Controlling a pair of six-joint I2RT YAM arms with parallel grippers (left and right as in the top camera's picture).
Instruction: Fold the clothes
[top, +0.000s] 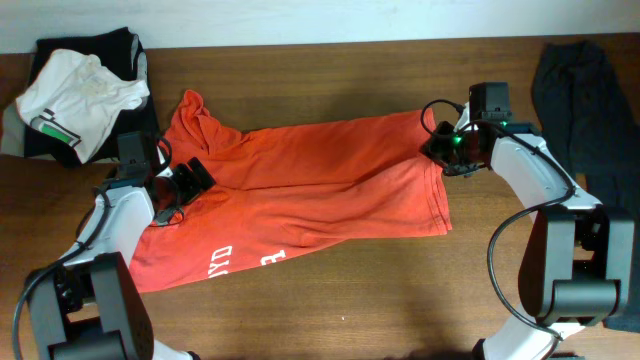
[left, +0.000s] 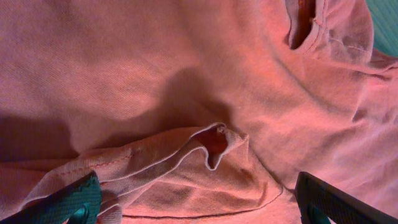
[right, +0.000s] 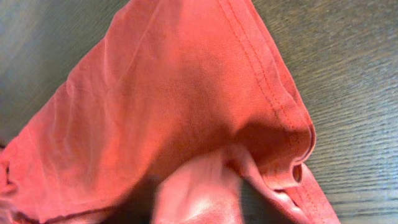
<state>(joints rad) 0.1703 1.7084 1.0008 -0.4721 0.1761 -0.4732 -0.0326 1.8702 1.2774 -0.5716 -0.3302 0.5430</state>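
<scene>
Left gripper (left: 199, 202) gapes over T-shirt (left: 186, 74); overhead alone shows lettering (top: 222, 260).

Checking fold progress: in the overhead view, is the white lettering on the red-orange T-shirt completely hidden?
No, white letters still show face-up near the lower left edge of the red-orange short-sleeved T-shirt.

The brown wooden desk (top: 330, 60) carried a red-orange T-shirt (top: 330, 190) spread, rumpled, across its middle, its white lettering toward the near-left corner. At the far-left corner a black garment (top: 125, 50) lay under a white T-shirt (top: 75, 90). A dark grey garment (top: 590, 100) lay along the right edge.
</scene>
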